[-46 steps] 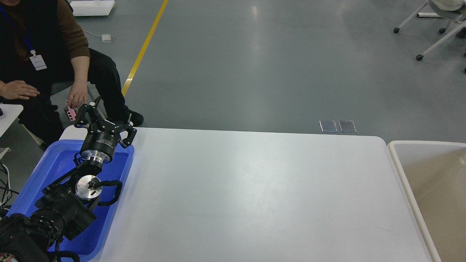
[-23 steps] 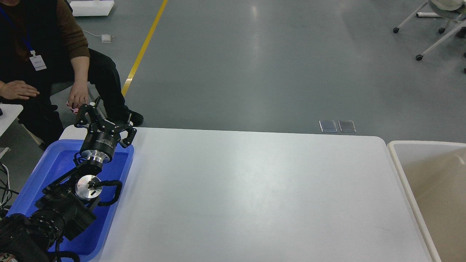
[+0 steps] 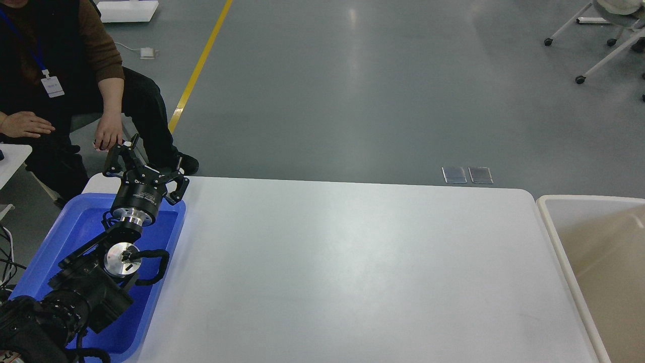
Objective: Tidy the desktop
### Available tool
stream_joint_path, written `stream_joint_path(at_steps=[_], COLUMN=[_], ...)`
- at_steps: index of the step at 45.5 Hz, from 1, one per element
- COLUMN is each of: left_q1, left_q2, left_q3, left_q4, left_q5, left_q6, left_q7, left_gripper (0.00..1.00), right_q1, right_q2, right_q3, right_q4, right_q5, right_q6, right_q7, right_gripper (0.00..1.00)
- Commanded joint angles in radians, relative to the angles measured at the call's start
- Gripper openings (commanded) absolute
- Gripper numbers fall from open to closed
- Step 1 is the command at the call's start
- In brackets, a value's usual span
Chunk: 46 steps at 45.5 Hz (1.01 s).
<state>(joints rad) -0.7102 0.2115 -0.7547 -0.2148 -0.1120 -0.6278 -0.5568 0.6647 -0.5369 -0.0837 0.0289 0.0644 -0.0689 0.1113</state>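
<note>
Your left tool [image 3: 146, 164] is spread wide with nothing between its fingers, hanging above the far end of the blue tray [image 3: 60, 237]. The right arm is out of view, so its tool can't be judged. The tabletop [image 3: 352, 267] fills the middle of the view, blue tray at its left end, beige bin [image 3: 559, 242] at its right end. No loose item shows anywhere on the white surface, so the tidying looks done or waiting for a new item.

Risks from here:
- A seated person's hand [image 3: 107, 136] is just beyond the tool, near the tabletop's far left corner. Any forward reach could hit that hand.
- Lowering the arm could knock the tray rim and shove the tray off the tabletop's left edge; the tray already sits right at that edge.
- The cable looped at the wrist could snag the tray wall if you swing right.

Hard to see:
- The arm covers much of the tray floor, so you can't tell whether anything lies in the tray.
- The person's fingers are curled down; whether they hold anything can't be made out.
- The bin is cut off at the right edge; only part of its inside shows, and that part looks bare.
- The tabletop's near edge is cropped.
</note>
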Motion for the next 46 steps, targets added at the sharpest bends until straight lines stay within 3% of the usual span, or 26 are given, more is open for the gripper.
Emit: stream_joint_path(at_steps=[1, 33, 46], left_q1=[0.000, 0.000, 0.001], left_q2=[-0.001, 0.000, 0.000], left_q3=[0.000, 0.000, 0.000], left_q4=[0.000, 0.000, 0.000], left_q5=[0.000, 0.000, 0.000], left_q6=[0.000, 0.000, -0.001], left_q7=[0.000, 0.000, 0.000], left_gripper=[1.00, 1.00, 1.00], right_q1=[-0.005, 0.064, 0.147], right_q2=[0.046, 0.109, 0.100], right_q3=[-0.001, 0.001, 0.004], right_q4=[-0.047, -0.050, -0.043], right_q5=[-0.002, -0.002, 0.006], right_q6=[-0.008, -0.008, 0.050], right_q7=[0.001, 0.004, -0.004], right_gripper=[1.00, 1.00, 1.00])
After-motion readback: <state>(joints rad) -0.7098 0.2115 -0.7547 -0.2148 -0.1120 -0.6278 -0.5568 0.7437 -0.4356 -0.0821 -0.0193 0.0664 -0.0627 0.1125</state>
